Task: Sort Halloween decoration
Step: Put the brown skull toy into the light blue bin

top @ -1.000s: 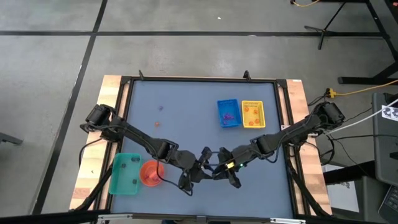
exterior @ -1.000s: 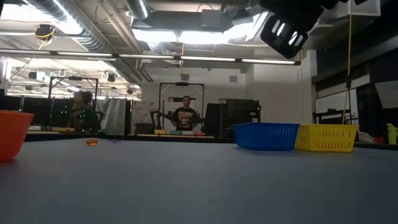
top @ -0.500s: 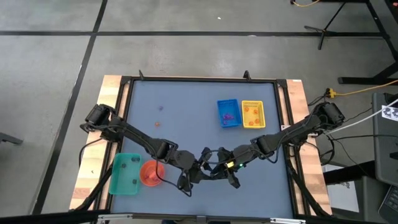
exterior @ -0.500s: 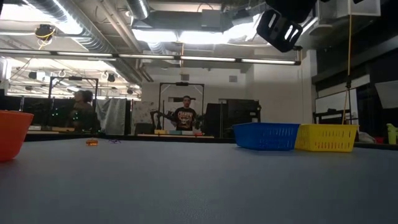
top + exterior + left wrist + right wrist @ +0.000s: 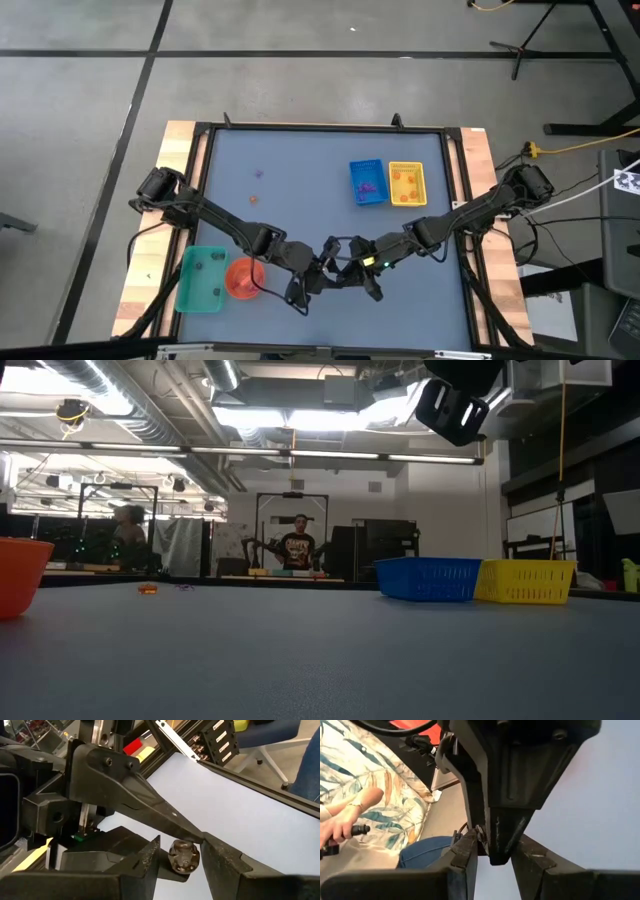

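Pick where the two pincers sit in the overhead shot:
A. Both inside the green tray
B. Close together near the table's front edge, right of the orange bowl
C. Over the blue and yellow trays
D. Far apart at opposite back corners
B: in the high view the left pincer and right pincer meet just right of the orange bowl, well away from the blue tray and yellow tray.

Dark skull-like piece (image 5: 184, 856), between jaws

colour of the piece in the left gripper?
Dark grey piece, clearest in the left wrist view.
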You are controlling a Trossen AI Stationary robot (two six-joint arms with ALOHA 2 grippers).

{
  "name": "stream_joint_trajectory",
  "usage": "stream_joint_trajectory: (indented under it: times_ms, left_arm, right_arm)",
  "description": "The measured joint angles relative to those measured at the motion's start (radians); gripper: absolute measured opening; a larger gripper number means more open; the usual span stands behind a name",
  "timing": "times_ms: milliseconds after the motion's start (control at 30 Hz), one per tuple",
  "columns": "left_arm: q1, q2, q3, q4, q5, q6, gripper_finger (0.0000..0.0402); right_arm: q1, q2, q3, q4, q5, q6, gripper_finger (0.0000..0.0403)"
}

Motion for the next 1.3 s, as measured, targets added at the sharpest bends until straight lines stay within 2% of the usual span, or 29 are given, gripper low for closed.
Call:
stream_joint_trajectory:
  times_ms: [500, 867, 1300]
  left_arm:
    - [0.0, 0.001, 0.0, 0.0, 0.0, 0.0, 0.0121]
    - [-0.001, 0.002, 0.0, -0.004, -0.034, 0.002, 0.0057]
    - [-0.001, 0.003, 0.0, -0.003, -0.043, 0.001, 0.0053]
  right_arm:
    - [0.0, 0.0, 0.0, 0.002, 0.0, 0.025, 0.0099]
    - [0.0, 0.0, 0.0, -0.001, -0.001, 0.027, 0.0099]
    - [0.0, 0.0, 0.0, -0.012, -0.001, 0.025, 0.0099]
